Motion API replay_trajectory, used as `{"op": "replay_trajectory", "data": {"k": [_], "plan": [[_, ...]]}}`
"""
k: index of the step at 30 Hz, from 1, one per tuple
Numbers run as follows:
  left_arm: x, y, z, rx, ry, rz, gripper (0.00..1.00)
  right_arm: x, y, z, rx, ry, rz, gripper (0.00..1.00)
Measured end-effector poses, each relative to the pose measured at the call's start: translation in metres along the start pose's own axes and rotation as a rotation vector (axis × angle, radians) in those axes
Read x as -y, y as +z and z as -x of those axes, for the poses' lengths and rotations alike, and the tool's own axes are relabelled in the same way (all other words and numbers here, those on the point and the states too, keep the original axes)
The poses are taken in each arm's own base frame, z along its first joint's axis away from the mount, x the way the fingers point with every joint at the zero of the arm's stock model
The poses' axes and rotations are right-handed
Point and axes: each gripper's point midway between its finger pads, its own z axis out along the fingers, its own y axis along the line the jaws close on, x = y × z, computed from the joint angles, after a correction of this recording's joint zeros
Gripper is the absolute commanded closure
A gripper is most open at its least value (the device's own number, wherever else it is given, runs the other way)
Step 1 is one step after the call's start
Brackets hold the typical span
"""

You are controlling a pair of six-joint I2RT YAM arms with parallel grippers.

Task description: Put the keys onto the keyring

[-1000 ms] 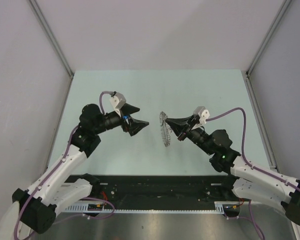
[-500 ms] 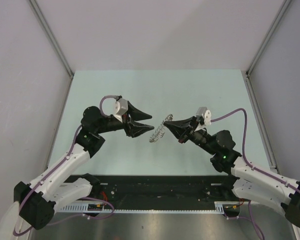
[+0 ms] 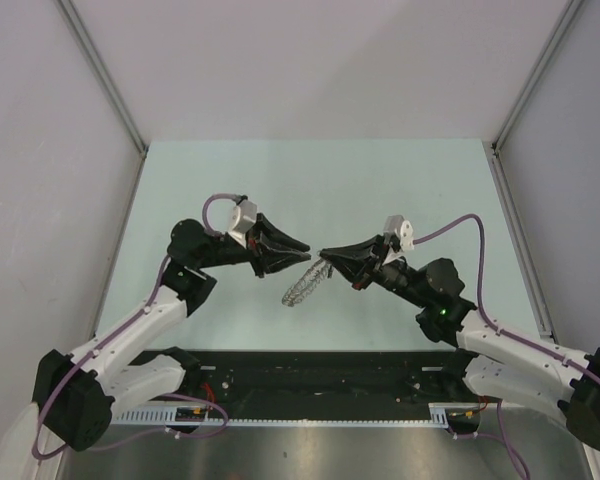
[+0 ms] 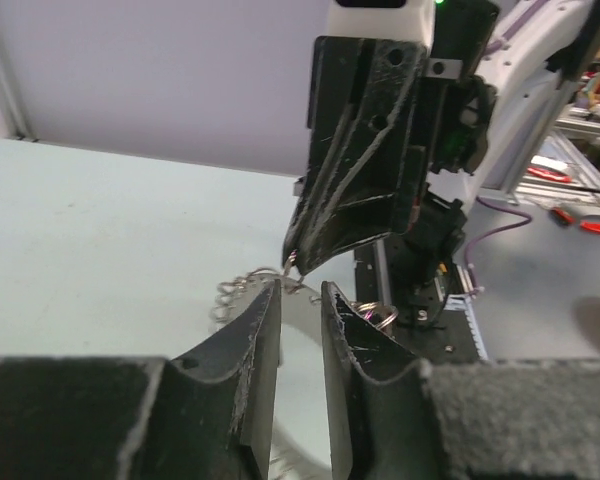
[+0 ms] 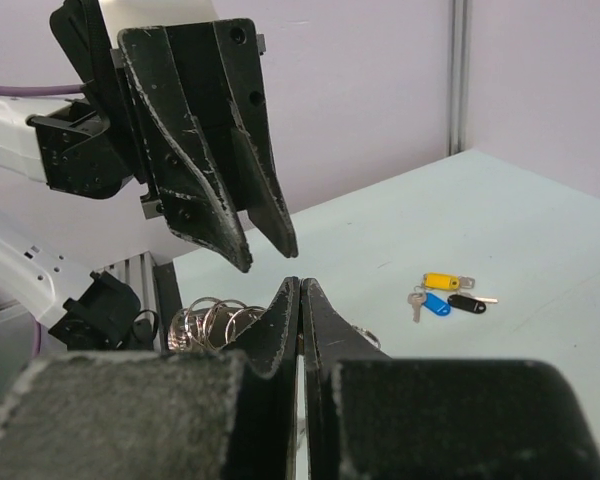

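Observation:
The keyring (image 3: pixel 302 285), a limp silvery loop of coiled wire, hangs above the table from my right gripper (image 3: pixel 323 254), which is shut on its upper edge. Its coils show on both sides of the closed fingers (image 5: pixel 208 320). My left gripper (image 3: pixel 307 252) meets the right one tip to tip. Its jaws stand a narrow gap apart, open (image 4: pixel 298 292), with the ring's wire (image 4: pixel 232 295) crossing just at their tips. The keys (image 5: pixel 445 295), with yellow, blue and black heads, lie together on the table beyond, seen only in the right wrist view.
The pale green table (image 3: pixel 380 180) has white walls at the back and on both sides. A black rail (image 3: pixel 310 375) with the arm bases runs along the near edge. Tools lie on a bench (image 4: pixel 580 215) off the table.
My left gripper has moved right to the right gripper's tip, and its jaws have narrowed. The keyring has swung from hanging upright to trailing down and left.

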Motion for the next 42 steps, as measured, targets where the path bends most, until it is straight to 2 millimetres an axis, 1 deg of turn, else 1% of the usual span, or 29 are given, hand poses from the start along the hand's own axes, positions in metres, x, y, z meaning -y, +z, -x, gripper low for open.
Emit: {"op": "replay_trajectory", "data": {"k": [4, 7, 11, 12, 17, 27, 32, 40, 42], "plan": [[0.008, 0.001, -0.002, -0.005, -0.019, -0.053, 0.74, 0.0, 0.001, -0.003, -0.009, 0.002, 0.005, 1.0], [0.009, 0.002, -0.005, -0.016, -0.036, -0.071, 0.76, -0.001, 0.001, -0.003, -0.009, 0.002, 0.011, 1.0], [0.007, 0.003, -0.011, -0.03, -0.061, -0.074, 0.76, -0.003, 0.001, -0.001, -0.002, 0.002, 0.019, 1.0], [0.006, 0.003, -0.013, -0.033, -0.067, -0.073, 0.75, -0.004, 0.001, -0.001, 0.001, 0.002, 0.023, 1.0], [0.001, 0.004, -0.015, -0.033, -0.087, -0.048, 0.73, -0.007, 0.002, -0.001, 0.004, 0.01, 0.042, 1.0], [0.006, 0.007, -0.015, -0.032, -0.125, -0.071, 0.73, -0.009, 0.003, 0.0, 0.007, 0.011, 0.052, 1.0], [0.008, 0.008, -0.018, -0.043, -0.142, -0.086, 0.78, -0.01, 0.003, -0.001, 0.005, 0.011, 0.064, 1.0], [0.009, 0.009, -0.018, -0.041, -0.154, -0.092, 0.98, -0.013, 0.005, -0.004, 0.001, 0.011, 0.085, 1.0], [0.009, 0.009, -0.018, -0.039, -0.152, -0.09, 1.0, -0.014, 0.005, -0.003, 0.004, 0.01, 0.09, 1.0]]}}
